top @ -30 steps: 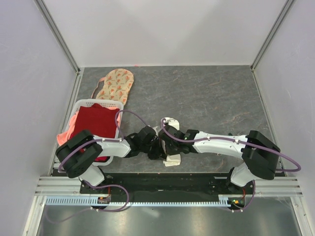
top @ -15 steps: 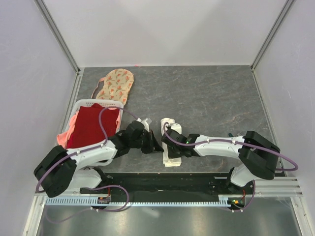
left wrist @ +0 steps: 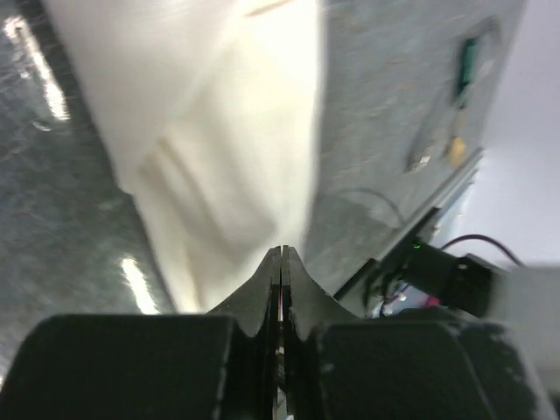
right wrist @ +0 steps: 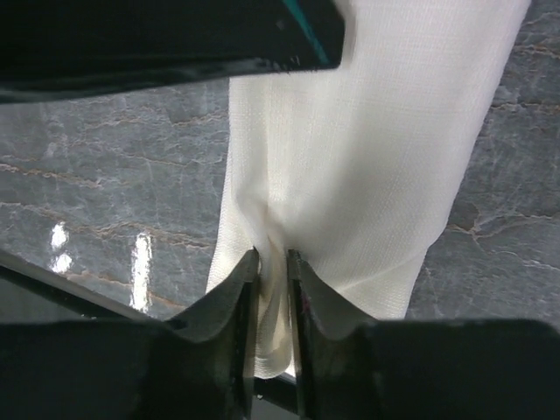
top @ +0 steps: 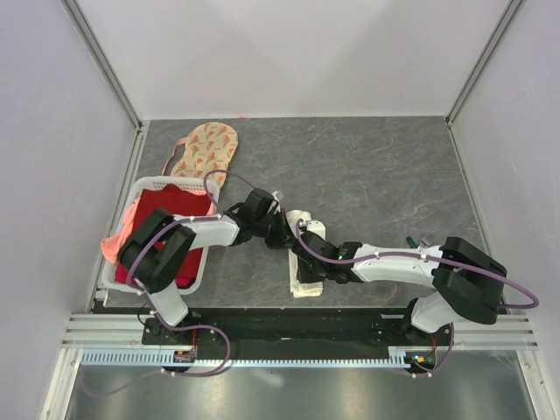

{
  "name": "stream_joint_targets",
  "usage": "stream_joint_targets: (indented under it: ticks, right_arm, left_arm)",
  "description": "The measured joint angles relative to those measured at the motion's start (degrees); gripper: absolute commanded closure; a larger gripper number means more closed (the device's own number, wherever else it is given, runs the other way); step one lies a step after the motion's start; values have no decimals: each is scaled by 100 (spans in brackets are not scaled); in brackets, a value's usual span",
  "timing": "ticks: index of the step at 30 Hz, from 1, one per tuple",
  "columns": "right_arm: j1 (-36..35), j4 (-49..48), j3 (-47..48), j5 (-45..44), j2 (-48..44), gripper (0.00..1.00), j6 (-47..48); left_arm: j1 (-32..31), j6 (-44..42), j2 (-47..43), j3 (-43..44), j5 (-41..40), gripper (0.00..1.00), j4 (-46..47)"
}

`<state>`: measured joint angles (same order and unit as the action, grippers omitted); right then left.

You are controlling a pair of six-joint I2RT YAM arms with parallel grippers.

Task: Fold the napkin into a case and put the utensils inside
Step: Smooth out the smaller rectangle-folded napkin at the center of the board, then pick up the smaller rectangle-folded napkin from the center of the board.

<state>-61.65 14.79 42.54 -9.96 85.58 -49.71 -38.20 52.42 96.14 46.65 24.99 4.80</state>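
The case is laid on the grey table, close to the front edge and between the two arms. It is seen as a long thin cream strip, with one short end pointed to the back and the other to the front. Its middle is hidden from above by the right gripper. In the right wrist view the case is shown flat on the table, and a small fold near its front end is pinched by the right gripper — the cloth is puckered just there. The fingers are held only a little apart, and the gap is filled with cloth. The left gripper is placed at the left side of the case, near the back end. In the left wrist view the left gripper is squeezed tight with nothing seen inside it, and its tips are set right at the edge of the case — whether the cloth is touched cannot be told. Some small things are seen on the table by the right arm, well apart from the case and too small to make out. At the far left a white basket is filled with a red cloth, and a flowery cloth is spread just behind it.
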Motion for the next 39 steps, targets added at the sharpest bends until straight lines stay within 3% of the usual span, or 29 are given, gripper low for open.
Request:
stream_joint_targets:
  ticks: [4,6,9,17,21,24,39]
  right_arm:
    - [0,48,0,177,-162,55,157]
    - [0,162,28,249,-269,46,293]
    - [0,546,313,304,-326,40,605]
    - [0,1252,1696,48,223,41,1408]
    - [0,1349,1926,-153,669,53,1554]
    - [-2,1399,1919,-306,870,55,1569]
    - [-111,772,1478,-557,1226,42,1482]
  left_arm:
    - [186,-234,623,-2,271,98,-11]
    - [264,-348,660,4,424,98,9]
    - [306,-498,658,0,496,98,15]
    - [315,-546,656,-94,549,98,212]
    - [315,-546,654,-96,564,98,223]
    - [315,-546,656,-96,566,98,223]
    - [315,-542,654,-98,573,97,247]
